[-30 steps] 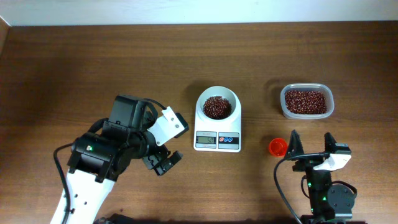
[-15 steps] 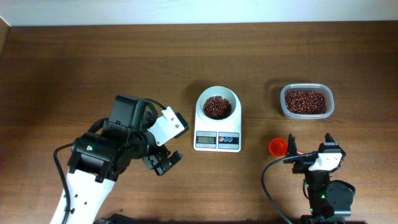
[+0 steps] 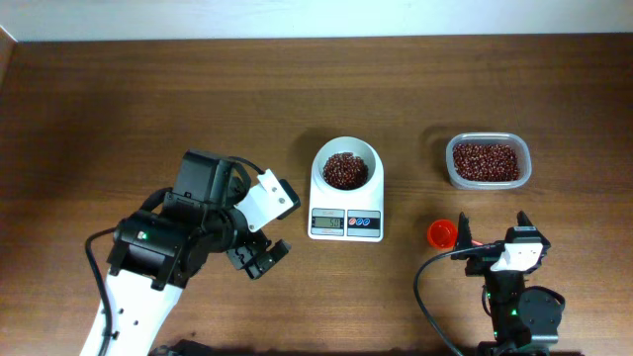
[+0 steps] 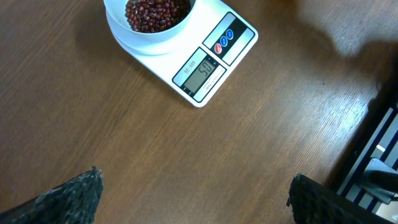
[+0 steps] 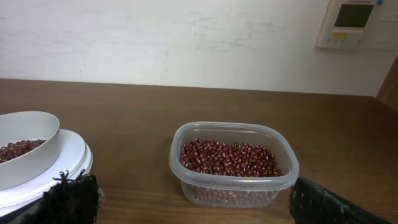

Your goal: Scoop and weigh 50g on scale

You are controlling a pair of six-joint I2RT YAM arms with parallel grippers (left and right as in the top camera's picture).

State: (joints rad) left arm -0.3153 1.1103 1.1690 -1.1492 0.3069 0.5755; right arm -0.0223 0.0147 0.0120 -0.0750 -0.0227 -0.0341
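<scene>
The white scale [image 3: 345, 223] stands mid-table, and its round white bowl [image 3: 346, 170] holds dark red-brown beans [image 3: 345, 169]. In the left wrist view the scale [image 4: 214, 59] and the beans [image 4: 155, 11] lie ahead of my left gripper [image 4: 196, 190], which is open over bare wood. From overhead, that left gripper [image 3: 259, 257] hangs left of the scale. My right gripper [image 3: 493, 231] is open with nothing in it, low at the near right. The orange scoop [image 3: 441, 233] lies just beside its left finger. The right wrist view has my right gripper [image 5: 196, 200] facing the tub of beans.
A clear plastic tub [image 3: 487, 161] of beans sits right of the scale, ahead of the right gripper. The right wrist view shows the tub [image 5: 233, 180] between the open fingertips' line of sight. A wall runs along the table's far edge.
The right arm has shifted slightly, its fingers as wide open as before. The left arm, scale, scoop and tub have not moved.
</scene>
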